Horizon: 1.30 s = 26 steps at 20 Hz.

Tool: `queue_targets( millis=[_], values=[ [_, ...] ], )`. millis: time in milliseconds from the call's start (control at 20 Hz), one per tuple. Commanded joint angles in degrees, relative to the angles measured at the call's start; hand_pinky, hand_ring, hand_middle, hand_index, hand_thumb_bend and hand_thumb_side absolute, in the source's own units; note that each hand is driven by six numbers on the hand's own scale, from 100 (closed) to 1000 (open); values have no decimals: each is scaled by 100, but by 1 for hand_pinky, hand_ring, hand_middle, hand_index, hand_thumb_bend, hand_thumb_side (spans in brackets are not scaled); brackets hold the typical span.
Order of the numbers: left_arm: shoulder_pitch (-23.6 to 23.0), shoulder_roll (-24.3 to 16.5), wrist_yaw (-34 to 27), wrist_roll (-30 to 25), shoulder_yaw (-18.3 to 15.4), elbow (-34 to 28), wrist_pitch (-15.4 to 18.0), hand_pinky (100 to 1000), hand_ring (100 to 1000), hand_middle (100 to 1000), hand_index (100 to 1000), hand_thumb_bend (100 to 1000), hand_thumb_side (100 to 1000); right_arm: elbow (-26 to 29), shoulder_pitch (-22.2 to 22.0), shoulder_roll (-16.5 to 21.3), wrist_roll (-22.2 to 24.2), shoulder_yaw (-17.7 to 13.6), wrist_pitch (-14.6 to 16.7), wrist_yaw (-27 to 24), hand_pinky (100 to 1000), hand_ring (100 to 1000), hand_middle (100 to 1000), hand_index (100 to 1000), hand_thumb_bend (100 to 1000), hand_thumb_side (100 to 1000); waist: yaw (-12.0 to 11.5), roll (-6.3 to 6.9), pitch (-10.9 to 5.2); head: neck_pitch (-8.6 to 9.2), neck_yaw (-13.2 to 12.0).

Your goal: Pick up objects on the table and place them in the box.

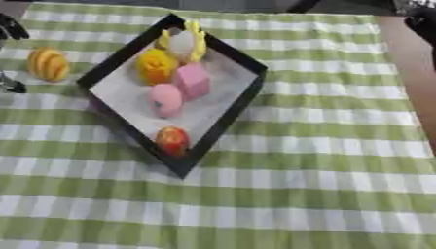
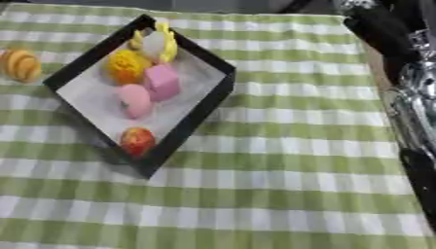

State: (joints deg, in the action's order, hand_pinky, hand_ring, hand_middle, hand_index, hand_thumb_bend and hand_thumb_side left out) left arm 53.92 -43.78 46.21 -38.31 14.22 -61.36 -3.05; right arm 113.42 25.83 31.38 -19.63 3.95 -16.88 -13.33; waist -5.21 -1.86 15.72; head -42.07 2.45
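A black-rimmed box (image 1: 228, 115) with a white floor lies cornerwise at the upper left of the table. Inside it are a yellow curved piece around a white egg shape (image 1: 182, 43), a yellow-orange round thing (image 1: 156, 66), a pink cube (image 1: 193, 80), a pink oval thing (image 1: 166, 99) and a red-orange fruit (image 1: 172, 140) in the near corner. An orange striped round thing (image 1: 48, 63) rests on the cloth left of the box. Dark parts of my left hand (image 1: 9, 30) show at the left edge, beside that striped thing. My right hand (image 2: 371, 23) and arm run along the right edge, away from the box.
A green-and-white checked cloth (image 1: 298, 185) covers the table. A strip of bare brown tabletop (image 1: 415, 82) shows along the right side. My right arm's silver joint (image 2: 417, 92) looms close to the camera at the right.
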Motion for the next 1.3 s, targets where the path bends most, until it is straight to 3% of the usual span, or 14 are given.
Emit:
queue_targets(
  millis=[50, 350, 750, 1300],
  values=[
    [168, -76, 271, 34, -147, 143, 12, 851, 851, 787, 845, 643, 100, 117, 101, 118, -14, -20, -15, -19, 895, 756, 694, 788, 390, 342, 21, -72, 11, 92, -40],
    [274, 49, 787, 345, -409, 559, -174, 846, 845, 782, 843, 572, 100, 117, 120, 112, -3, -13, -26, -31, 895, 756, 694, 788, 411, 337, 72, -109, 61, 110, -77],
    [343, 220, 833, 613, -598, 979, -308, 844, 840, 775, 831, 463, 100, 117, 172, 83, 18, 13, -44, -47, 895, 756, 695, 788, 415, 338, 164, -139, 126, 151, -119],
    [364, 293, 420, 604, -553, 916, -135, 799, 772, 669, 656, 259, 100, 117, 184, 74, 13, 18, -61, -63, 895, 757, 695, 788, 420, 336, 187, -156, 134, 134, -35]
  ],
)
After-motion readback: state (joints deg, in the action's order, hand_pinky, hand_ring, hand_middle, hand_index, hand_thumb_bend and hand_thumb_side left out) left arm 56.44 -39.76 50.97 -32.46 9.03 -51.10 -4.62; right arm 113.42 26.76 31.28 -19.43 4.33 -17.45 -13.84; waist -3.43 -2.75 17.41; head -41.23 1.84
